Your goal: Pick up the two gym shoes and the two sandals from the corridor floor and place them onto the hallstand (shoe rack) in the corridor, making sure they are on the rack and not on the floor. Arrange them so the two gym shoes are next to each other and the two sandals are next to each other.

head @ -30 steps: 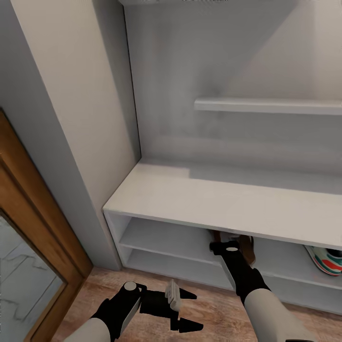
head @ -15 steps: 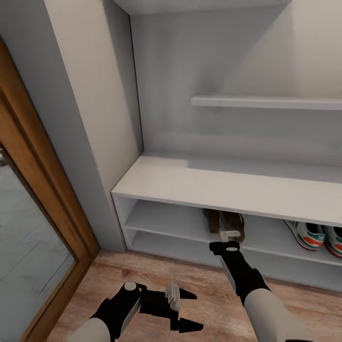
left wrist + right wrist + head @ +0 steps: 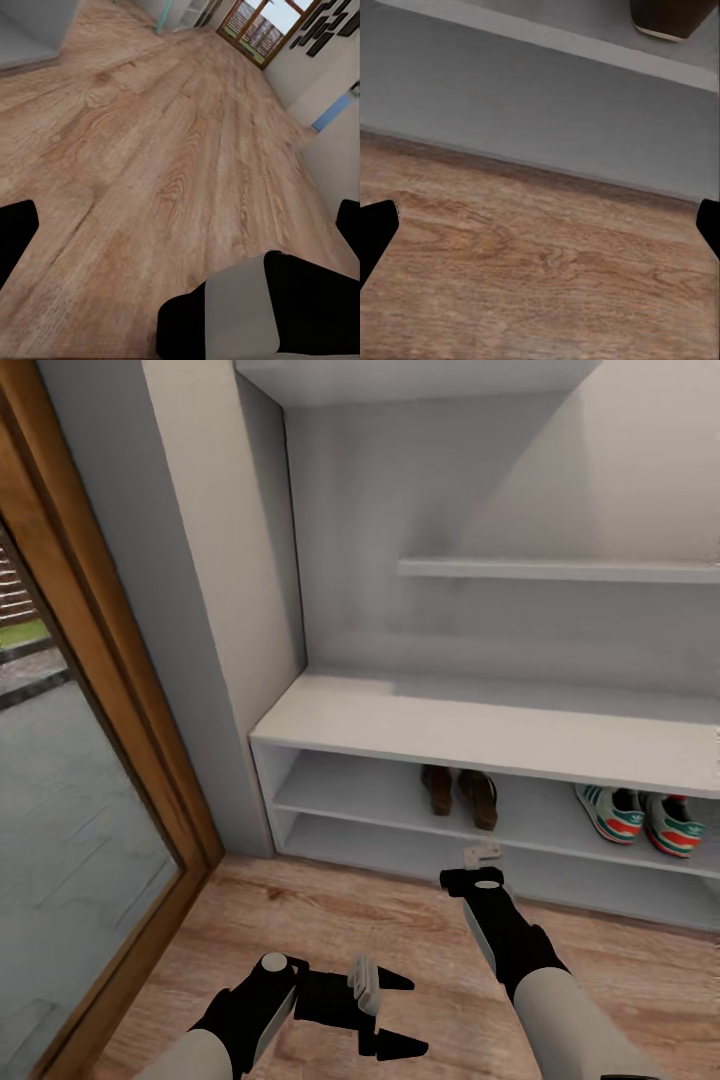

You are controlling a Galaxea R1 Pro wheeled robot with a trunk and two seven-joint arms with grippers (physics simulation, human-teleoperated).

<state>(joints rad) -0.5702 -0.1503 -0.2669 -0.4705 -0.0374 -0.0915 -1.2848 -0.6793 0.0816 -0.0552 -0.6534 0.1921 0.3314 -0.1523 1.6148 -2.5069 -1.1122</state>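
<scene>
Though paired overhead, wrist-side one sandal [image 3: 671,16].

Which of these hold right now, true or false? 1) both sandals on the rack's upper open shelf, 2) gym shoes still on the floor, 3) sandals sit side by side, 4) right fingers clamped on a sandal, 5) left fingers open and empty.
1) True: both sandals rest on the hallstand upper open shelf.
2) False: the gym shoes are on that same shelf, farther along it from the sandals.
3) True: the two sandals lie side by side.
4) False: the right gripper is open, empty, over the corridor floor.
5) True: the left gripper is open, holding nothing.
</scene>
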